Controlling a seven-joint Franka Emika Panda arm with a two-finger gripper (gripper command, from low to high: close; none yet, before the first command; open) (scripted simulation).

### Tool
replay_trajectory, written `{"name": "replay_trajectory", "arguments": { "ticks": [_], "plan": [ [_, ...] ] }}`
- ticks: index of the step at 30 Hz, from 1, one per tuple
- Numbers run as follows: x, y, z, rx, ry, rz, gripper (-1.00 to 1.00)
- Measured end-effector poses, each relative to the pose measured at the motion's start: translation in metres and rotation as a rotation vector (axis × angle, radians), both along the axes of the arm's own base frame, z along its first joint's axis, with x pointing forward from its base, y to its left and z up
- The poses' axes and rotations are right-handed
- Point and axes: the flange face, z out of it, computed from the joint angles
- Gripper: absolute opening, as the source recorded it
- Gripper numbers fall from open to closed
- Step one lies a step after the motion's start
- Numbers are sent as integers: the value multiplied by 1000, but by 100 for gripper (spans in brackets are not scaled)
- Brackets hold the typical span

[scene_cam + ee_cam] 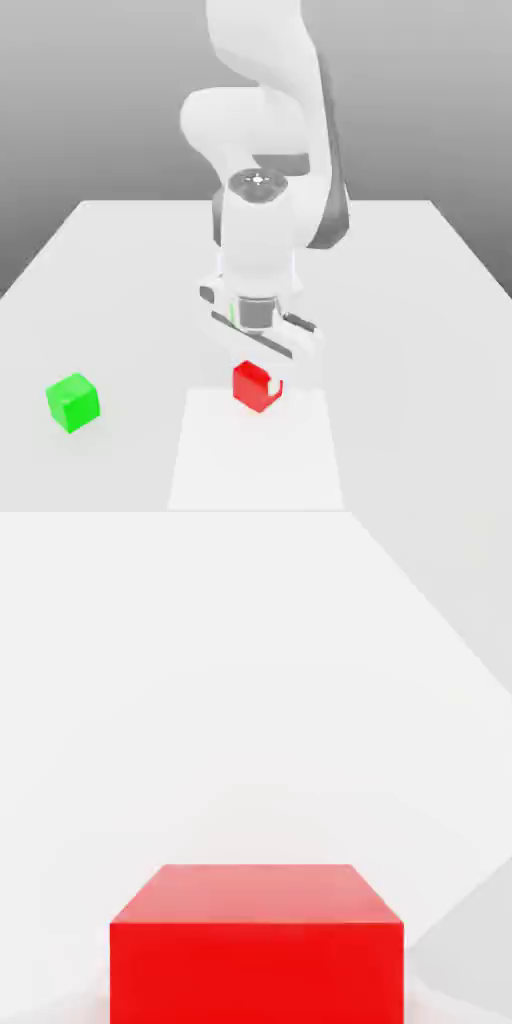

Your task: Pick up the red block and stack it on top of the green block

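Tool: the tool is down at the counter with its fingers closed against the sides of the red block; one pale fingertip shows against the block's right face in the exterior view.
Red block: sits near the front middle of the counter, on a slightly lighter patch of the surface; it looks to be resting there, not yet raised. In the hand view the red block is close up and square-on, its top face flat and clean.
Green block: the green block stands well apart, at the near left of the exterior view, alone and untouched.
Handling: a small plain cube with matte faces, likely light and stiff; it should not deform under the squeeze, and the dull surface ought to hold without much slip.
Where to hold: two opposite flat sides, centred, low enough to leave the bottom face free for setting down.
Step in hand: grasp made, I judge; lifting and carrying left come next.
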Motion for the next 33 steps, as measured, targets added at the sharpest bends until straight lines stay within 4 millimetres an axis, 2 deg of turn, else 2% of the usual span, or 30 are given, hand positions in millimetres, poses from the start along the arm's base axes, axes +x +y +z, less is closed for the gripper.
{"name": "replay_trajectory", "arguments": {
  "ticks": [3, 8, 17, 22, 27, 29, 33],
  "plan": [
    [-2, 0, 23, -1, 1, 0, -100],
    [12, -37, 34, 5, 2, 61, -100],
    [26, -135, 47, 8, 1, 180, -100],
    [22, -192, 55, 7, 1, 251, -100],
    [10, -249, 64, 2, 2, 327, -100],
    [2, -267, 56, 1, 1, 321, -100],
    [12, -258, 20, 0, 0, 364, -100]
  ]
}}
